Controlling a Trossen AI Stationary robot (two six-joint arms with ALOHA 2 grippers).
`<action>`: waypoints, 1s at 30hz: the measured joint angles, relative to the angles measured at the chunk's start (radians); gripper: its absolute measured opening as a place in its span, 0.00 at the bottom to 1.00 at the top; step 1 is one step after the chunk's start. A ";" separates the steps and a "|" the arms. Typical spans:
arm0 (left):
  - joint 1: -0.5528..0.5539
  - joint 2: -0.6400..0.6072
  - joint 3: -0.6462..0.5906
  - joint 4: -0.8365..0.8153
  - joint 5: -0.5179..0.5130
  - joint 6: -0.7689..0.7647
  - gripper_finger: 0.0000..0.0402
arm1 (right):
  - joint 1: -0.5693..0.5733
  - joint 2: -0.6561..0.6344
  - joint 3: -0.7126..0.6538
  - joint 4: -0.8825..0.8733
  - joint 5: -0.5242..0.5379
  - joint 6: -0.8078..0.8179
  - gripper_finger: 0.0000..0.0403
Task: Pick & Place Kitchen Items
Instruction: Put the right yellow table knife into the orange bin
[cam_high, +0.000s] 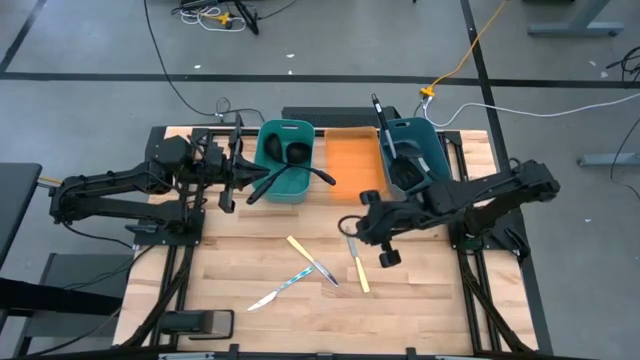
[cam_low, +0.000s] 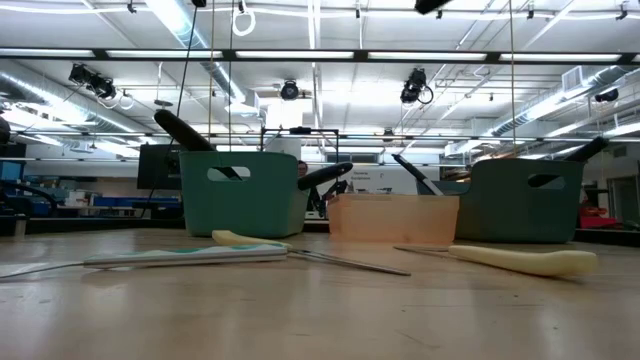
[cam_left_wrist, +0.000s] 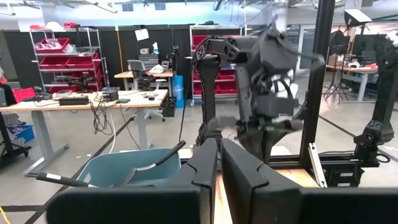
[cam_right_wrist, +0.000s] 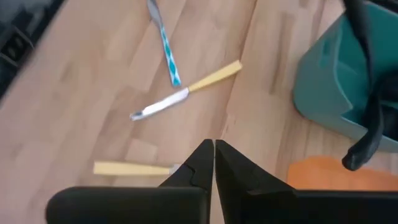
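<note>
High view: three slim knives lie loose on the wooden tabletop (cam_high: 250, 260), two pale-yellow-handled (cam_high: 300, 247) (cam_high: 361, 273), one light-blue-handled (cam_high: 290, 284); black ladles (cam_high: 298, 152) sit in the teal bin (cam_high: 268, 135). Left wrist view: left pincer (cam_left_wrist: 220, 163) fingers together, empty. Right wrist view: right pincer (cam_right_wrist: 214, 155) fingers together, empty, above the knives.

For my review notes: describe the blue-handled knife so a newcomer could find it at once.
On the bare wooden table in front of the two teal bins lie three knives. The blue-handled knife is the one nearest the table's front edge; the other two knives have pale yellow handles.
</note>
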 joint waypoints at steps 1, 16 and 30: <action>0.000 0.000 0.000 0.000 0.000 0.000 0.06 | 0.000 0.012 0.000 -0.003 -0.001 -0.015 0.07; 0.000 0.000 0.000 0.000 0.004 -0.009 0.04 | 0.000 0.116 0.000 -0.053 -0.180 -0.315 0.23; 0.000 0.000 0.000 -0.001 0.004 -0.009 0.04 | 0.003 0.155 0.000 -0.073 -0.183 -0.557 0.48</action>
